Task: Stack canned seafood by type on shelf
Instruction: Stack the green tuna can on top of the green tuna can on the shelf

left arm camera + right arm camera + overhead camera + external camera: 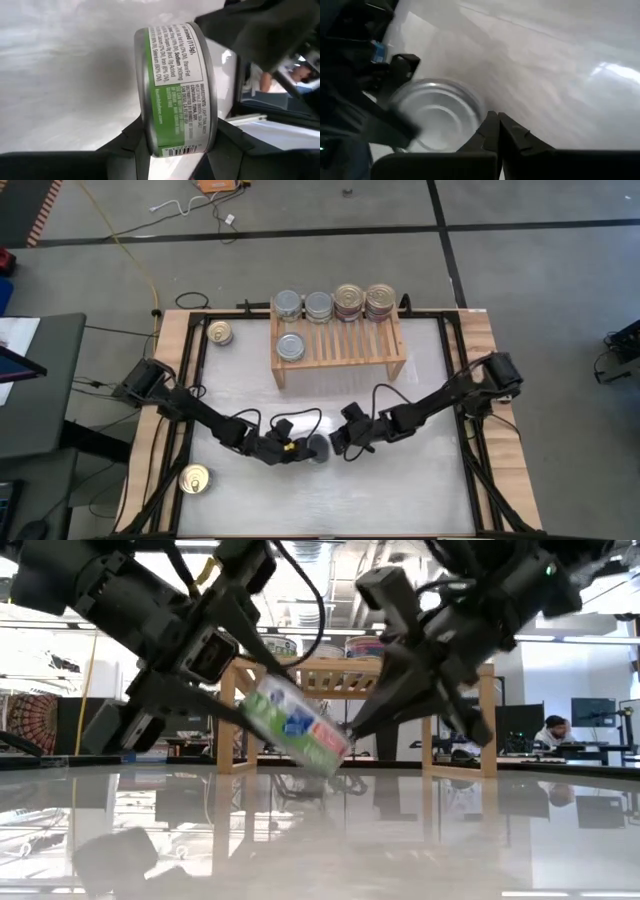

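Clamped in the left claw (262, 705) is a round flat tin with a green, white and red label (297, 727), held tilted above the white counter (400, 490) near its middle, in front of the light-wood slatted shelf (340, 345). From the left wrist, the tin's green-and-white printed side (175, 87) is seen gripped between the two dark fingers (131, 141). Just beside it, tip to tip, the right claw (497, 122) is clenched with nothing between its fingers, and the tin's plain silver end (437, 117) faces it.

On the shelf, four stacks of tins are lined along the back edge: two silver-topped (288, 304) (318, 305) and two gold-lidded (349, 299) (379, 299). A further silver-topped tin (290, 347) is set on the slats nearer the front. One gold pull-tab tin (220, 333) is left on the counter beside the shelf's left end, and another (195, 479) lies near the counter's front-left corner.
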Controlling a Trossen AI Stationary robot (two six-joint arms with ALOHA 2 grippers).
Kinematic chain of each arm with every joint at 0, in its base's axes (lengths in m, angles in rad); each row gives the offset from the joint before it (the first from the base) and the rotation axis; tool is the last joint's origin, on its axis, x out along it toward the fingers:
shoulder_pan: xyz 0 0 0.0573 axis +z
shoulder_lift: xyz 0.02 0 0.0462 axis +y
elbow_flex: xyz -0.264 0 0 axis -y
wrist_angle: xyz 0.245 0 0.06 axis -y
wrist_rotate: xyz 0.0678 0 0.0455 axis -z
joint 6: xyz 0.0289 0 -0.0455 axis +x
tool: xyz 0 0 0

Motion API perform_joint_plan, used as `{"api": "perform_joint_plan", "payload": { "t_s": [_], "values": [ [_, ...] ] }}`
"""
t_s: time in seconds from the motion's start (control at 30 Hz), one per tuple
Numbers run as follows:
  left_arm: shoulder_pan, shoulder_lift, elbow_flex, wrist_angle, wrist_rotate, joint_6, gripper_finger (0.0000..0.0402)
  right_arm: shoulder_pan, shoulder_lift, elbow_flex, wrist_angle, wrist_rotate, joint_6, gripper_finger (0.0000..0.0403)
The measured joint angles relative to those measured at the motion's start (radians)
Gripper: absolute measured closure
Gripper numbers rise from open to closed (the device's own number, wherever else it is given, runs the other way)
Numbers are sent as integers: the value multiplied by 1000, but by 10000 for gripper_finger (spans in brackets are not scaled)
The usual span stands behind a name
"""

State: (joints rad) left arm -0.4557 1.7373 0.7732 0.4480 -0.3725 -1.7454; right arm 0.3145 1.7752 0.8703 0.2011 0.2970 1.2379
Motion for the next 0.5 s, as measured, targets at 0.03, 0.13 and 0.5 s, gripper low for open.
{"api": "perform_joint_plan", "payload": {
  "t_s": [0.03,0.13,0.5],
  "values": [
    [0,-9,-3,1,-3,9,257,0,-23,0,-36,0,-10,378],
    [1,-54,-27,-8,-4,25,257,0,-97,0,-156,0,-16,378],
    [47,-338,-96,-68,5,198,258,61,-302,0,-418,77,-43,378]
  ]
}}
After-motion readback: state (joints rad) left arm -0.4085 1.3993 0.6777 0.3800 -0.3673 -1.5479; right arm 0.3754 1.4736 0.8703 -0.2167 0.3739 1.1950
